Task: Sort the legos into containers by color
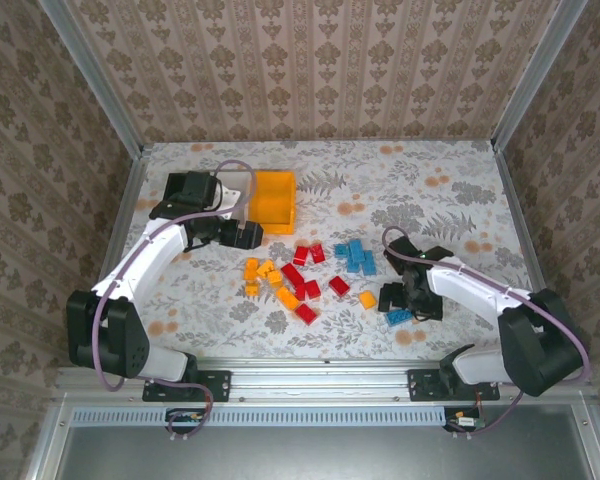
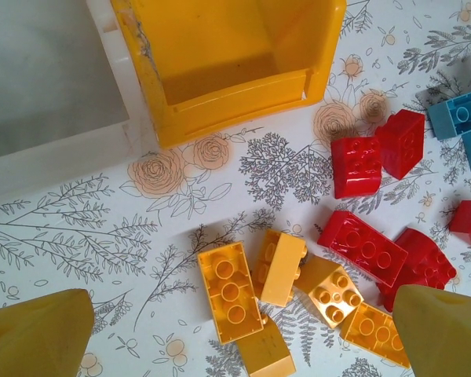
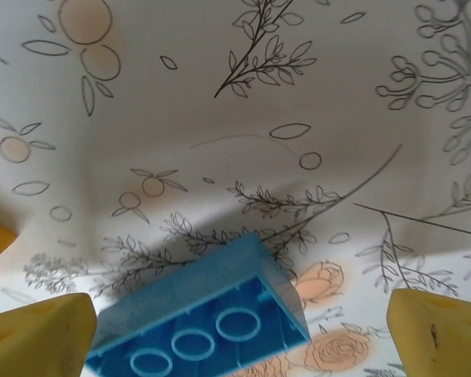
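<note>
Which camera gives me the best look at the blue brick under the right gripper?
Right wrist: the blue brick lies close up between the fingertips of the open right gripper, hollow underside with three round tubes facing up. In top external it is a small blue patch against that gripper.

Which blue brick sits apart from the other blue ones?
The blue brick lying inside the open right pincer; the other blue bricks cluster together mid-table.

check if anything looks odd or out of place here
One blue lego lies alone by the open right gripper, apart from the other blue legos, seemingly upside down. The orange-yellow bin looks scuffed at its rim.
</note>
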Controlling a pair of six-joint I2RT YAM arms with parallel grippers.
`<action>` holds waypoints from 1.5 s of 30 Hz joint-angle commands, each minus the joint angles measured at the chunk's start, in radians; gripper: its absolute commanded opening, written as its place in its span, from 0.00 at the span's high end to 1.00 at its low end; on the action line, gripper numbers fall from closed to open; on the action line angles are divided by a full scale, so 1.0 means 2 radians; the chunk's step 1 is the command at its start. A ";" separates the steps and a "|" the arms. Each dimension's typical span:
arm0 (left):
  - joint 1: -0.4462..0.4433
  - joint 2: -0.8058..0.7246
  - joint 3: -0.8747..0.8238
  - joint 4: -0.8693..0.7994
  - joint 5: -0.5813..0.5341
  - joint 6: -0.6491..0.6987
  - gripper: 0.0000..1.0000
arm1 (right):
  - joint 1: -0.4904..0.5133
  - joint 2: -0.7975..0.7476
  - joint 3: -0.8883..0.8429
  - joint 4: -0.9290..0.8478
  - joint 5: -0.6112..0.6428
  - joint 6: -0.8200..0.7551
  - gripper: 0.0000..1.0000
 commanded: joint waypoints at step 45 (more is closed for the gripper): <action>0.009 -0.014 -0.011 -0.002 0.004 -0.002 0.00 | 0.034 0.006 -0.013 0.024 -0.012 0.076 0.31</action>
